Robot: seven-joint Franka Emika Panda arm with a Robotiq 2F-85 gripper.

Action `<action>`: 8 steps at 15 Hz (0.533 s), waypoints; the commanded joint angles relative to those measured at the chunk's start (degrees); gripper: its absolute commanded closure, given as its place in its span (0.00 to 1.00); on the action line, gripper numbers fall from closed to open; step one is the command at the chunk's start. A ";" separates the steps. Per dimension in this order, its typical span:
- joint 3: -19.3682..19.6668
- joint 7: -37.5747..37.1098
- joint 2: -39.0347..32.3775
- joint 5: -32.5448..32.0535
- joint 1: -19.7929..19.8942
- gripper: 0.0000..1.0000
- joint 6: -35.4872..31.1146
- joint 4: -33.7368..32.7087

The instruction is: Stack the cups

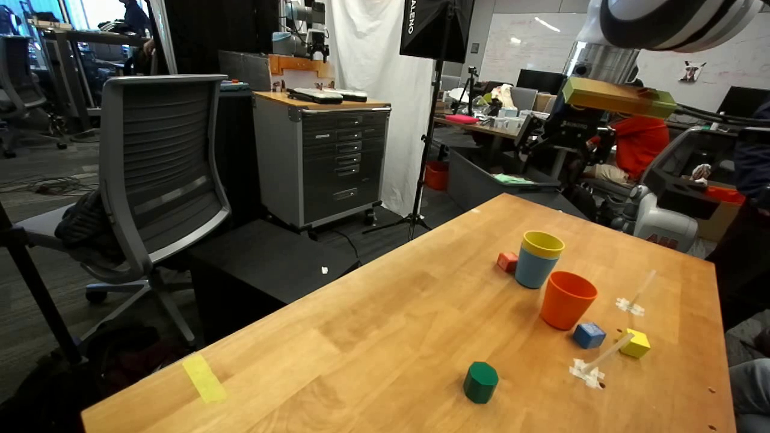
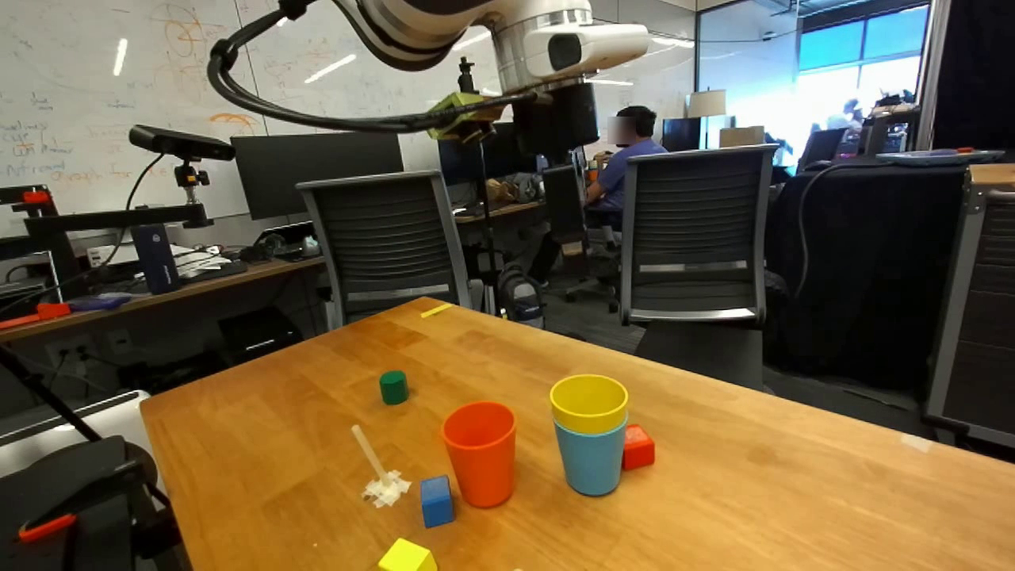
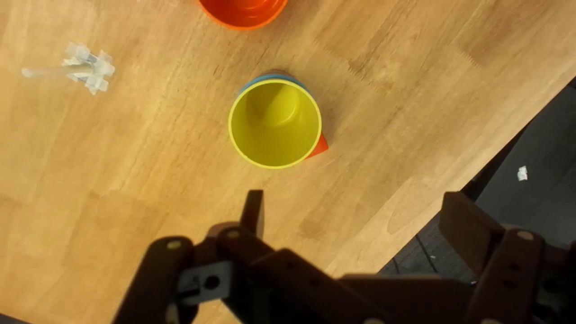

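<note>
The yellow cup (image 1: 542, 243) is nested upright in the blue cup (image 1: 535, 270) on the wooden table; the pair also shows in an exterior view as the yellow cup (image 2: 588, 408) over the blue cup (image 2: 591, 460). In the wrist view I look into the yellow cup (image 3: 275, 123), with a sliver of the blue cup (image 3: 272, 77) behind it. The orange cup (image 1: 567, 300) stands upright and empty beside the pair, apart from it; it is cut off in the wrist view (image 3: 245, 11). My gripper (image 3: 353, 193) is open and empty, high above the table.
A red block (image 1: 507, 261) lies close beside the blue cup. A blue cube (image 2: 437, 501) is near the orange cup, with a yellow cube (image 1: 636, 343) farther on. A green block (image 1: 480, 382) stands apart. Thin sticks (image 1: 610, 353) are taped to the table and jut up.
</note>
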State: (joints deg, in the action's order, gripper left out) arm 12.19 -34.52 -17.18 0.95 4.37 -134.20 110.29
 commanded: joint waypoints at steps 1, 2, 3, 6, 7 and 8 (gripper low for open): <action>-0.25 -1.03 -3.46 0.16 0.05 0.00 0.52 -3.00; -0.25 -1.12 -4.87 0.27 0.07 0.00 0.60 -3.82; -0.17 -1.31 -6.47 0.16 0.01 0.00 0.30 -4.53; 0.35 -2.14 -11.12 -0.36 -0.33 0.00 0.90 -6.89; 0.55 -2.46 -12.40 -0.54 -0.47 0.00 1.14 -7.53; 0.69 -2.55 -13.94 -0.60 -0.50 0.00 1.38 -8.37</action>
State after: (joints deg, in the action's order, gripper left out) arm 12.20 -35.42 -26.52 0.92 4.37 -134.22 106.34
